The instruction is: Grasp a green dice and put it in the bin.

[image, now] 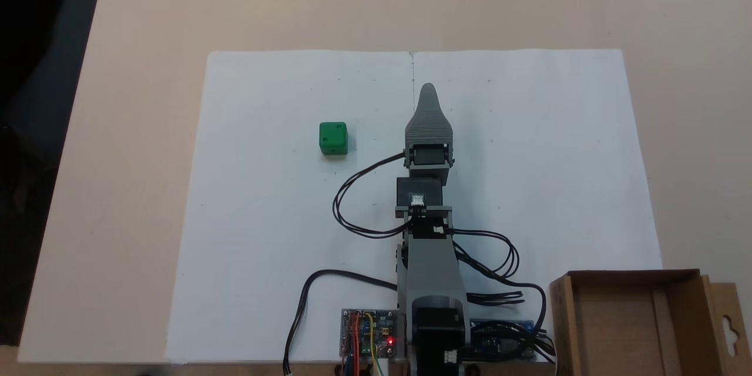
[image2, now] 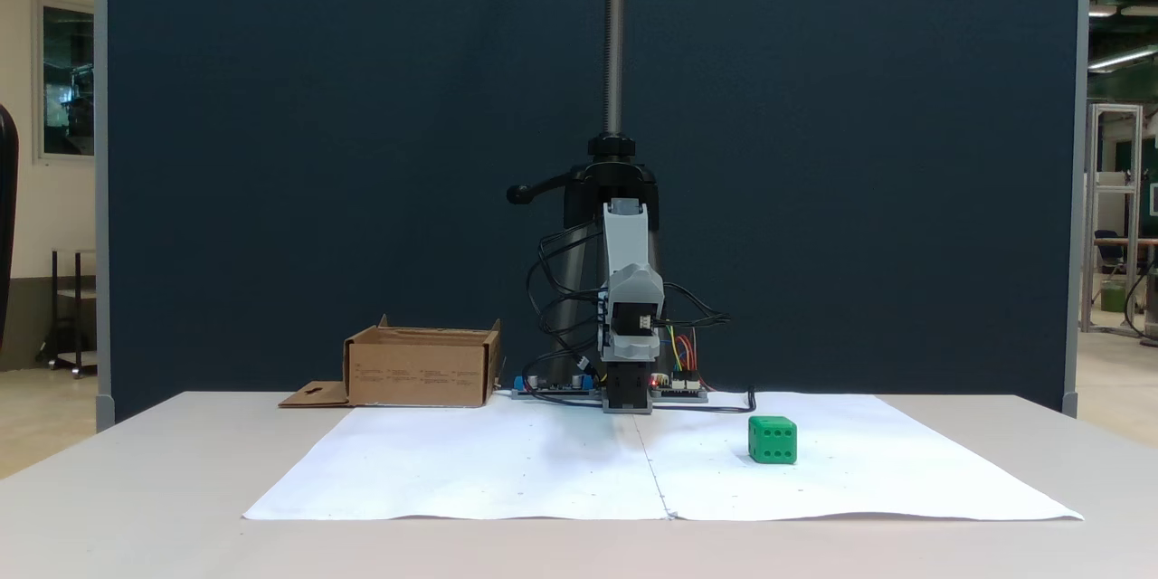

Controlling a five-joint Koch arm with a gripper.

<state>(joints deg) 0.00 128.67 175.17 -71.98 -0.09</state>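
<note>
gripper (image: 427,94) over the paper's centre line, jaws stacked one behind the other so grip state cannot be told | green dice (image: 333,138) on white paper (image: 529,158), left and slightly nearer the base in top fixed view, well apart | bin (image: 623,317) near right, empty

From my remote seat, the green dice (image: 333,138) sits on the white paper (image: 529,158), well left of my gripper (image: 428,91). I can't tell how its jaws stand. The bin (image: 623,329) sits bottom right.
</note>
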